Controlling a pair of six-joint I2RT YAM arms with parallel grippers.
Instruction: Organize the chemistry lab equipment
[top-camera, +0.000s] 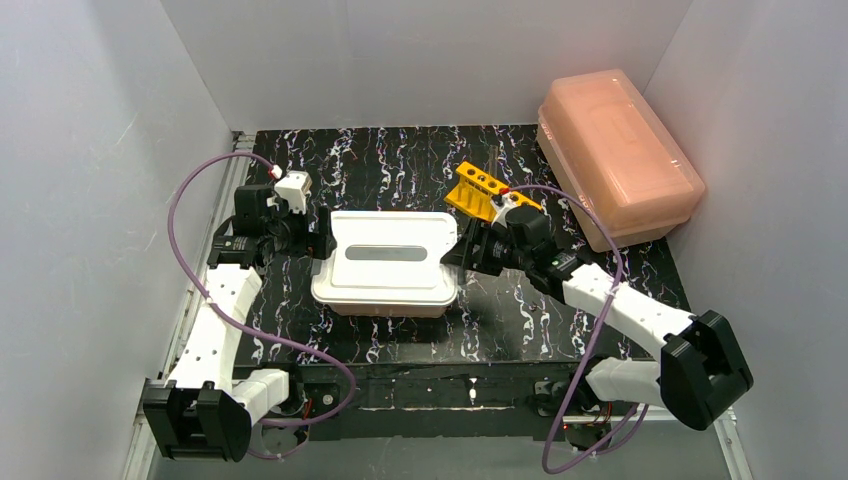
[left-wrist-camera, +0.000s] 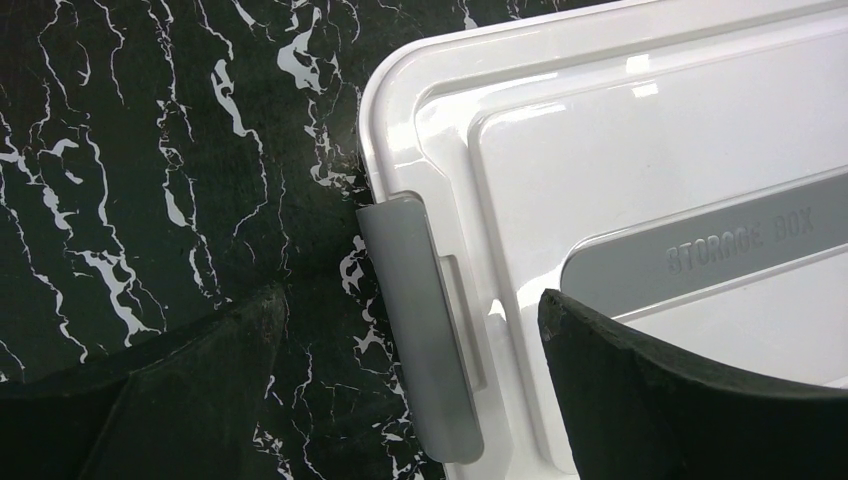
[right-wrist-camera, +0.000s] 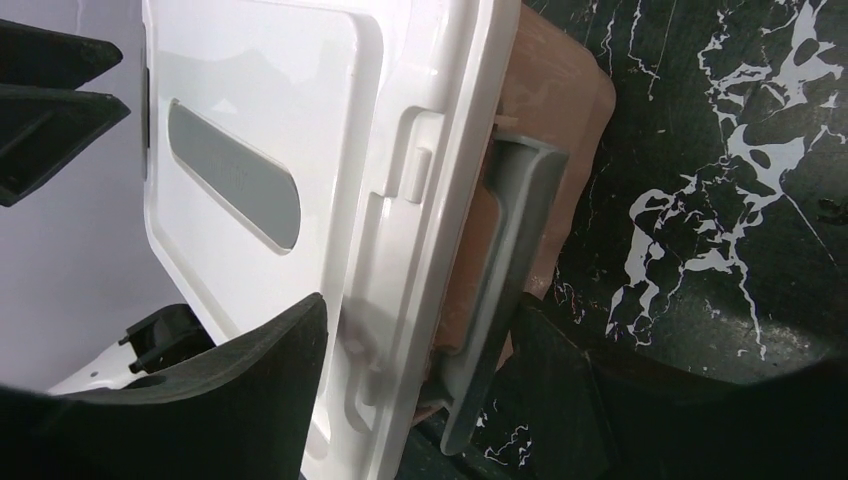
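Yellow six-hole tube rack (top-camera: 478, 190) sits toward the back of your table (top-camera: 400, 160), just behind the right pincer (right-wrist-camera: 425, 310) and beside the far pink tub (top-camera: 620, 160). Your left pincer (left-wrist-camera: 410, 300) gapes wide astride the left latch (left-wrist-camera: 415, 330) of the white lid (left-wrist-camera: 650, 130). Your right pincer straddles the right latch (right-wrist-camera: 510, 230); whether it pinches, you cannot tell.

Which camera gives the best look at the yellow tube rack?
Top external: the yellow tube rack shows its holes, beyond and right of the white lid. Neither wrist view shows it; both frame that lid.
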